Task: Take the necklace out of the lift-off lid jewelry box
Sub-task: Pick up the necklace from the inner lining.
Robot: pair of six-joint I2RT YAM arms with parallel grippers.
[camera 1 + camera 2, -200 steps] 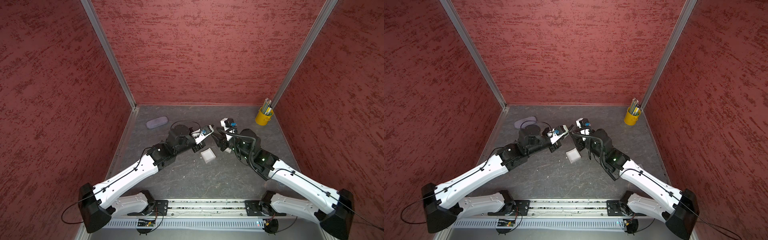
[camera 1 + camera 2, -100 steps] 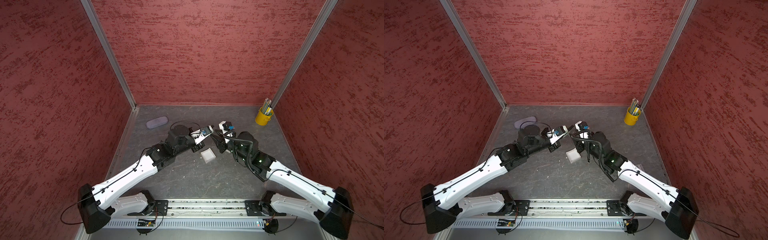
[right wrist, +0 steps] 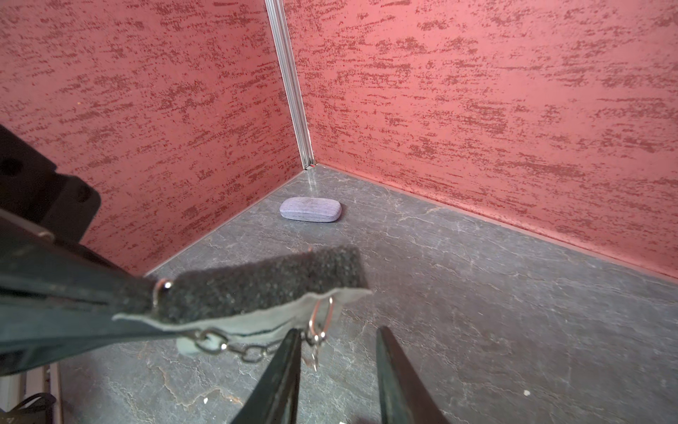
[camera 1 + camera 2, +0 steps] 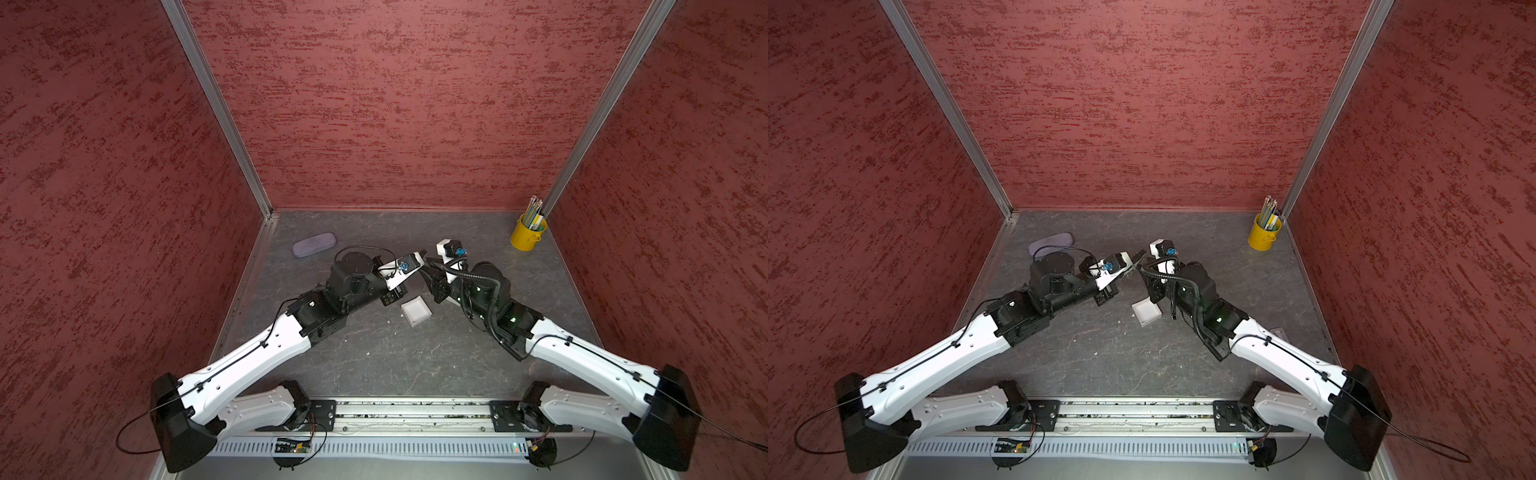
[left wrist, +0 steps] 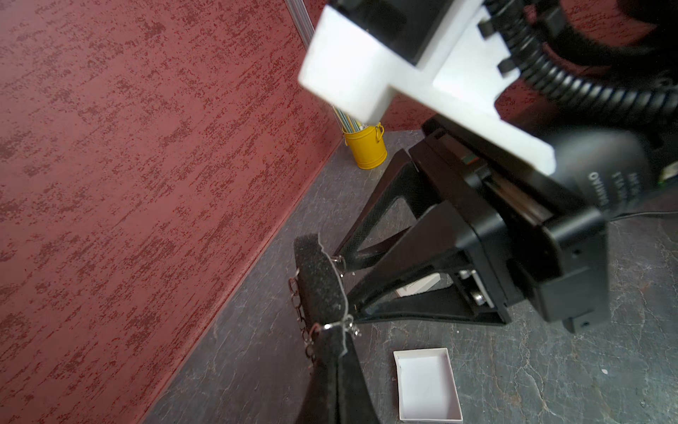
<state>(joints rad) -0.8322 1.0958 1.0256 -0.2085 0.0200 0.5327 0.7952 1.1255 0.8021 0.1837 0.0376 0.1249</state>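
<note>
On the table, the box lies open and empty. The left claw pinches a pad wrapped by the necklace, up in the air. The right claw gapes beside it. The cup holds pencils.

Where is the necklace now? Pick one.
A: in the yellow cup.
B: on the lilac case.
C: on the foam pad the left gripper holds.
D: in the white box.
C: the necklace hangs on the foam pad clamped in the left gripper; the box lies empty.
</note>
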